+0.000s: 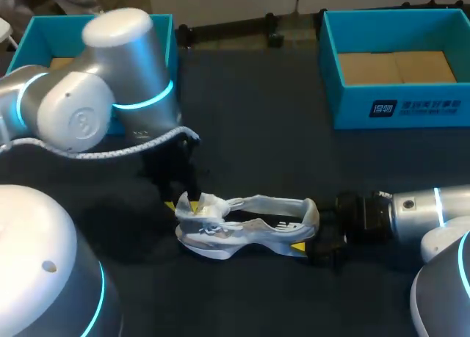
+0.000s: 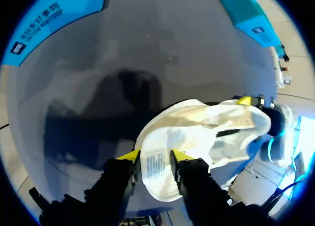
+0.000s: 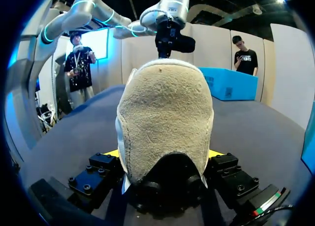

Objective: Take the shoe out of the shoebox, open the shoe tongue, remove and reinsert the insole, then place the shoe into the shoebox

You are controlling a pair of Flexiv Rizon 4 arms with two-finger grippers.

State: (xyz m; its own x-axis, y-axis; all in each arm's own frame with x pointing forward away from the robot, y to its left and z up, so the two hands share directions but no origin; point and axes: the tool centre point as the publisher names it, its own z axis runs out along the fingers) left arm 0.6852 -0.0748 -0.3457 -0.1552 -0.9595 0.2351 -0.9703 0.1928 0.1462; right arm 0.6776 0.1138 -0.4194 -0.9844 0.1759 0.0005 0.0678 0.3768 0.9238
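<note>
1. Resting upright on the dark table (image 1: 257, 131), between both arms: white shoe (image 1: 246, 227).
2. Pinched shut in left jaws: labelled tongue (image 2: 155, 167).
3. Clamped from both sides by right jaws: heel (image 3: 165, 117).
4. Well apart from shoe, at far corners: left shoebox (image 1: 37, 32), right shoebox (image 1: 411, 106).

The shoe (image 1: 246, 225) lies on the table (image 1: 250, 131) midway along its near edge, with the left gripper (image 1: 187, 205) at its left end and the right gripper (image 1: 308, 238) at its right. One shoebox (image 1: 51, 30) sits in the far left corner, a second shoebox (image 1: 396, 106) in the far right.
</note>
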